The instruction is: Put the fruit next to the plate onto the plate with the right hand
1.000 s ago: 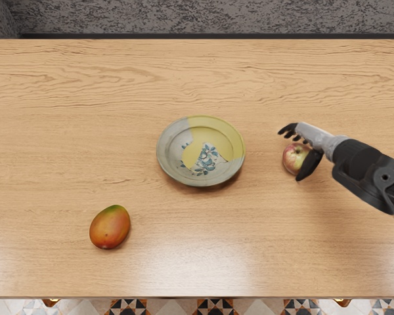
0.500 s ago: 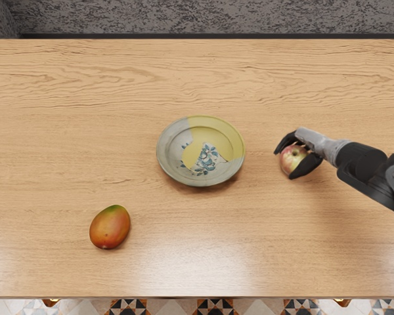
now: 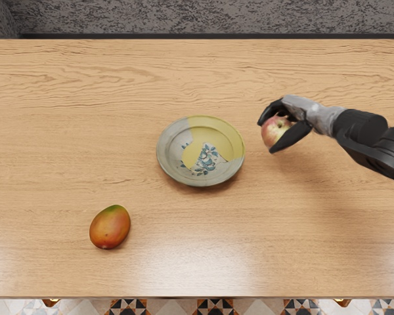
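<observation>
Wood-grain tabletop [image 3: 85,98] is lying under the right hand [image 3: 294,115], which is clasping a round red-yellow apple [image 3: 273,130] by its sides (firm, smooth, prob. light).

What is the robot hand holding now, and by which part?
The right robot hand holds the apple, fingers over its top, thumb under its right side.

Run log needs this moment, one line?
right hand: shut on apple, right of plate | apple: not yet on plate | mango: on table | left hand: not in view
</observation>
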`<action>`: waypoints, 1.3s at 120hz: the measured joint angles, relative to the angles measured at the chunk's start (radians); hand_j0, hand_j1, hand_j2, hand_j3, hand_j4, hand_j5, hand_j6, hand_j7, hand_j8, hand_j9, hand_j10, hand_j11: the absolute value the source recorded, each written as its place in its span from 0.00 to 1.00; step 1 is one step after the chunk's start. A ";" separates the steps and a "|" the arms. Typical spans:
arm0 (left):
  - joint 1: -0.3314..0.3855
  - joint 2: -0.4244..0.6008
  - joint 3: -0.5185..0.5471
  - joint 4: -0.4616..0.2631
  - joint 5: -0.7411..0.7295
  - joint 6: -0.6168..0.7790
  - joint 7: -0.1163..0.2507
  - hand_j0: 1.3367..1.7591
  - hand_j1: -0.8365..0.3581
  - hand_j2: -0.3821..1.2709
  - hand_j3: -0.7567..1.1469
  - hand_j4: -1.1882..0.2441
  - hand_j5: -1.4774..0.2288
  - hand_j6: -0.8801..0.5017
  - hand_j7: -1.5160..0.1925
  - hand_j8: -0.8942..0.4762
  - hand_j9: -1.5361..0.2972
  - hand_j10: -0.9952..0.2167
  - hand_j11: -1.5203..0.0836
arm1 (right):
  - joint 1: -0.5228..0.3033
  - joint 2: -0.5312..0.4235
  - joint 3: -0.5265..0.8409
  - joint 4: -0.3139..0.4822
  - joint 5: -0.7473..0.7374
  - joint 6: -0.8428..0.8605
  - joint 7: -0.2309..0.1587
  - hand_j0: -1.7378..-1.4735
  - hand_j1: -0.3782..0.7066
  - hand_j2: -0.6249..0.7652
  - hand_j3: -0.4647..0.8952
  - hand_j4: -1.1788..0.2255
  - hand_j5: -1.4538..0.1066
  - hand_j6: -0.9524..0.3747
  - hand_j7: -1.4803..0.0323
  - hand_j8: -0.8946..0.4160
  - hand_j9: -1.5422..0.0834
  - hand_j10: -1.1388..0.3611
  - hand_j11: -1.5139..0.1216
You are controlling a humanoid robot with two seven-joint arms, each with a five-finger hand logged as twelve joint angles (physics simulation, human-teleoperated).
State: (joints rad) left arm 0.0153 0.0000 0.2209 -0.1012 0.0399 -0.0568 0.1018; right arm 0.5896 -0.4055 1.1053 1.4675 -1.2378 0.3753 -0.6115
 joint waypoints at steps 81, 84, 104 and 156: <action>0.000 0.000 0.000 -0.002 -0.001 0.000 0.000 0.76 0.98 0.23 0.40 0.82 0.86 0.63 0.88 0.64 0.83 0.81 0.94 | 0.151 0.172 -0.066 -0.058 0.313 0.019 0.001 0.31 0.15 0.47 0.34 0.71 0.78 0.62 0.82 0.62 0.80 0.69 0.78; 0.000 0.000 0.000 -0.002 -0.001 0.000 0.000 0.76 0.98 0.23 0.40 0.82 0.86 0.63 0.88 0.64 0.83 0.81 0.94 | 0.145 0.158 -0.046 -0.059 0.382 0.047 0.001 0.31 0.13 0.47 0.34 0.73 0.80 0.63 0.84 0.63 0.82 0.70 0.80; 0.000 0.000 0.000 -0.004 -0.001 0.000 0.000 0.76 0.98 0.23 0.40 0.82 0.86 0.63 0.88 0.64 0.83 0.81 0.94 | -0.011 0.118 0.184 -0.059 0.695 0.197 0.001 0.30 0.07 0.46 0.34 0.79 0.87 0.68 0.92 0.66 0.89 0.73 0.87; 0.000 0.000 0.000 -0.001 -0.001 0.000 0.000 0.76 0.98 0.23 0.40 0.82 0.86 0.63 0.88 0.64 0.83 0.81 0.94 | -0.419 0.039 0.621 -0.063 0.945 0.235 0.001 0.30 0.03 0.45 0.34 0.83 0.92 0.71 0.97 0.68 0.94 0.76 0.92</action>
State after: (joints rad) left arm 0.0153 0.0000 0.2208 -0.1027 0.0384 -0.0568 0.1019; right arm 0.1702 -0.3662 1.7260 1.4042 -0.2924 0.6103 -0.6109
